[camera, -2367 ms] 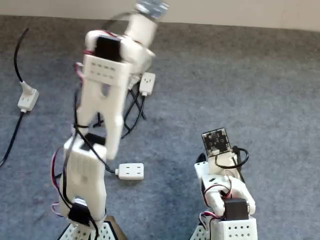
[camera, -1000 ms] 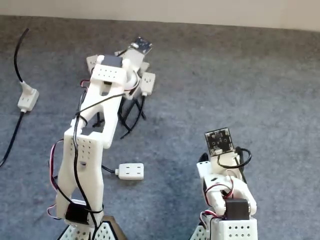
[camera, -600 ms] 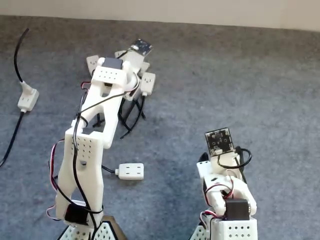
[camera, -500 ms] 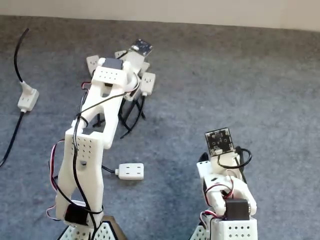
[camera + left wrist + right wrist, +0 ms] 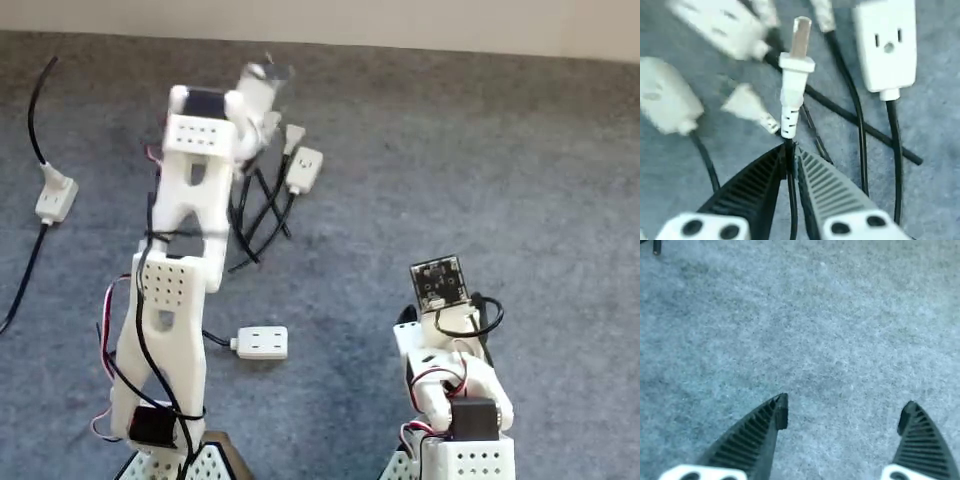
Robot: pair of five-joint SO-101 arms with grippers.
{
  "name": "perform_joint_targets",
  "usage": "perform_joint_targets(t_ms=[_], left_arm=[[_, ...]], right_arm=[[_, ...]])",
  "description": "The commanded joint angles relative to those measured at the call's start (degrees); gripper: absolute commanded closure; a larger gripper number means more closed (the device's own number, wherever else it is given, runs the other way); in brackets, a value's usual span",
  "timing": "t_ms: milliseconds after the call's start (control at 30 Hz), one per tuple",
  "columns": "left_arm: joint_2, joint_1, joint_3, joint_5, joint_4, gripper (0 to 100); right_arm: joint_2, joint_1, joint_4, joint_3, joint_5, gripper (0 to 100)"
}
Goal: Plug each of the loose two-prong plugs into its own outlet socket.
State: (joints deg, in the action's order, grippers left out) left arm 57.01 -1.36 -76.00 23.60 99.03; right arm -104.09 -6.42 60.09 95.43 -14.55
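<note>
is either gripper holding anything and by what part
The left gripper grips a white two-prong plug by its black cord, just behind the plug's body, not the body itself. The right gripper is open over the carpet and holds nothing.

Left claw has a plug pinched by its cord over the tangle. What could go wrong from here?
The left claw grips the cord below the plug, not its body, so the plug may swivel when pushed into the socket.
The black cords cross underneath and could drag neighbouring sockets.
The right claw hangs open over carpet, so nothing braces the socket.
</note>
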Motion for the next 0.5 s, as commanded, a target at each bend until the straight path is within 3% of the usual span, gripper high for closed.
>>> perform_joint_targets(t_ms=[0,100,267,467], left_arm=[[-3.3,0.1,-8.0,0.3,3.0,100],[-9.3,-1.1,1.7,0.4,3.0,100],[-23.1,-9.1,22.4,0.7,3.0,100],[-40.0,-22.4,42.7,0.8,3.0,100]], right_arm=[[-0.9,-0.5,-0.3,6.5,-0.7,66.6],[-0.9,-0.4,-0.3,6.5,-0.5,66.6],[-0.6,0.7,0.5,5.9,-0.4,66.6],[-0.4,12.5,8.0,-4.7,-3.1,66.6]])
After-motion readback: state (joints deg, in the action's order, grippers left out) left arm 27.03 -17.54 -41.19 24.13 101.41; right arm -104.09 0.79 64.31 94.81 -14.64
